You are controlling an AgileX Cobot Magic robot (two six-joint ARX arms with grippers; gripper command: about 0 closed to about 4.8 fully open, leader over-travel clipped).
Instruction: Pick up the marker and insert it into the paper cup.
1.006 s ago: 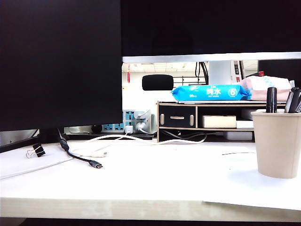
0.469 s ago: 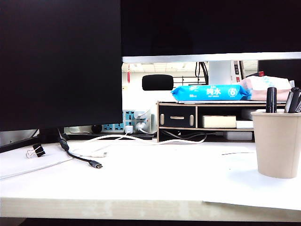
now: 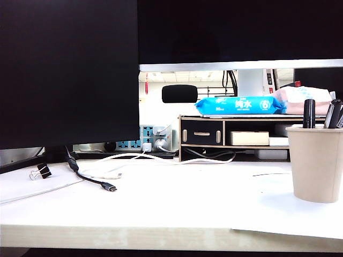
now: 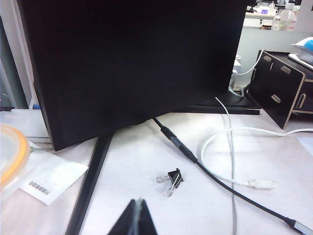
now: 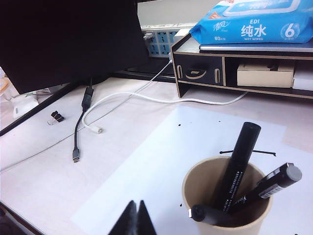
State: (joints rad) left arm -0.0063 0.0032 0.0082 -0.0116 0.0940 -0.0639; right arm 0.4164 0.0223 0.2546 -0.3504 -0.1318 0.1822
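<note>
Marker point(image 5: 238, 164): stands tilted inside the paper cup point(image 5: 225, 215), cap end above the rim, beside two other pens. Right gripper point(image 5: 136, 215): fingertips pressed together, empty, just beside the cup and apart from it. Left gripper point(image 4: 136, 215): tips together, empty, near the binder clip point(image 4: 170, 178), well apart from the cup. Exterior view unchanged against the earlier frames.

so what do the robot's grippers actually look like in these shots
Very little shows. In the left wrist view the left gripper is a pair of dark, near-black fingers tapering to thin pointed tips with pale edges. The right gripper looks the same in the right wrist view. No arm links, cables or markings are visible, and the exterior view shows no arm at all.
</note>
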